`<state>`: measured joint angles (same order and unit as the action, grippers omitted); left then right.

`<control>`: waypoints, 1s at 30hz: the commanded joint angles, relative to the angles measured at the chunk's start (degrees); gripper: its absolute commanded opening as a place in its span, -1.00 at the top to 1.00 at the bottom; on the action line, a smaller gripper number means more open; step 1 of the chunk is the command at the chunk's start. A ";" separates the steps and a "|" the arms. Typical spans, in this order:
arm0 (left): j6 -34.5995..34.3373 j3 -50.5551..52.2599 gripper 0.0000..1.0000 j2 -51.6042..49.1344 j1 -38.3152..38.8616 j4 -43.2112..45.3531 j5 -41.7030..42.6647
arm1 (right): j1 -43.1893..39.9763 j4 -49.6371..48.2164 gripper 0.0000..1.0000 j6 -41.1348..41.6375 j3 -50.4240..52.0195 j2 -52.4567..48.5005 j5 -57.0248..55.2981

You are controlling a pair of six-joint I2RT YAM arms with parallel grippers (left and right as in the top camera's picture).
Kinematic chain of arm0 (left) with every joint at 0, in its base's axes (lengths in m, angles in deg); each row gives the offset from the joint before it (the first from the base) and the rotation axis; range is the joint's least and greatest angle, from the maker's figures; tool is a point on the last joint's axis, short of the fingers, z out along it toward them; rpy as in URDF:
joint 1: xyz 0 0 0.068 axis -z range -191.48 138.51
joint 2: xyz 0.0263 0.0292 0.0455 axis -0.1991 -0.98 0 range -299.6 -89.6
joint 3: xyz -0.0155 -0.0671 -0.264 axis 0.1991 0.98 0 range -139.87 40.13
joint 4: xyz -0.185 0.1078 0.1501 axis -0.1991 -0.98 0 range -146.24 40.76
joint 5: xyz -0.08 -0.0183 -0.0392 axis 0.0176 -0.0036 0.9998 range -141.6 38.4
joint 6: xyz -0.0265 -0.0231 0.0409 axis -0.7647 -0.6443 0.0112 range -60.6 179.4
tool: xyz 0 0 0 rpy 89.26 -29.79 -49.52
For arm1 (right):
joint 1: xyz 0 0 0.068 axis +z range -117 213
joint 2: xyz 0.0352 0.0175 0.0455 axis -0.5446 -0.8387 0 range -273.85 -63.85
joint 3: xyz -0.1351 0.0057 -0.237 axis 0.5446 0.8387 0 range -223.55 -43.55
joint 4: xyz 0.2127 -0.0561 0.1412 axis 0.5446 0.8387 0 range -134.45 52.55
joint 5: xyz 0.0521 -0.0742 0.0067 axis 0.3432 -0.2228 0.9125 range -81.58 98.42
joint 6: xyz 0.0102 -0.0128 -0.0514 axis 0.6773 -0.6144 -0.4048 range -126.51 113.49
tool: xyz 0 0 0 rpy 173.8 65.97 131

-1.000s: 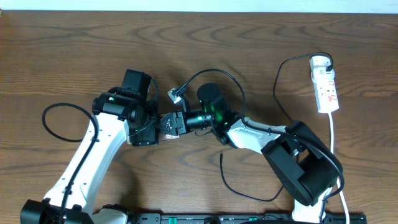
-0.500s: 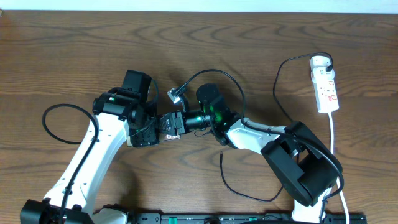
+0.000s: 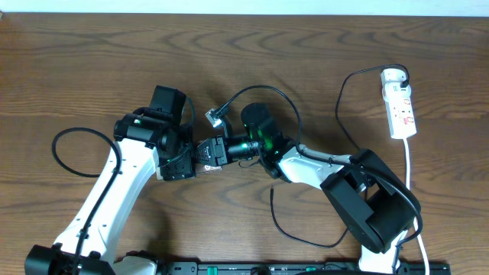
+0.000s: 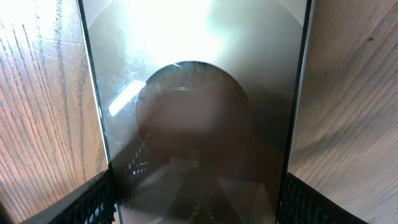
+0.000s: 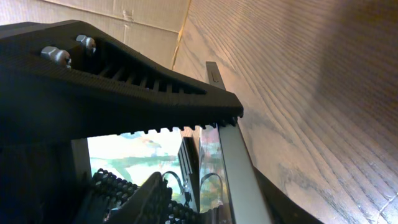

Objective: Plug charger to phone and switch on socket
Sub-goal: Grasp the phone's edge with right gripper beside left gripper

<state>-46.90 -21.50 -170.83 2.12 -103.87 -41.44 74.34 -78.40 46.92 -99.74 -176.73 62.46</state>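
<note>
Dark wood-grain surface (image 3: 76, 61) lies beneath; the left end effector (image 4: 198, 202) clamps the flat glossy brown phone (image 4: 196, 93) by its long edges, so hold it steady. Whether the right end effector (image 5: 199, 149) grips anything cannot be told; align the plug of the thin black charger cable (image 3: 341, 103) squarely.

Overhead evenly lit, sharp; strong glare on phone (image 4: 199, 112), wrist close-ups blurred.

Robot test bench, lab-like room. Left arm (image 3: 114, 183) and right arm (image 3: 321, 168) rise from a black rail (image 3: 306, 269) at the edge of a bare wooden table (image 3: 76, 61). Power strip (image 3: 399, 107) lies well off to the right of the right gripper (image 3: 205, 150); cardboard (image 5: 124, 18) stands beyond its fingers.
</note>
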 commanded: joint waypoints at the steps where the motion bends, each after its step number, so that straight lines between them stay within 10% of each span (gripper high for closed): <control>1: -0.31 -0.48 0.86 0.00 0.31 -0.17 -0.17 | 0.61 -0.09 0.31 -0.11 -0.76 -0.13 0.57; 30: -0.28 -0.48 0.85 0.00 0.31 -0.17 -0.33 | 0.98 -0.09 0.82 -0.28 -0.76 -0.13 0.50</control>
<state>-46.92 -21.50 -170.83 2.12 -103.87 -41.68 74.49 -77.77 47.29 -99.74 -176.79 61.46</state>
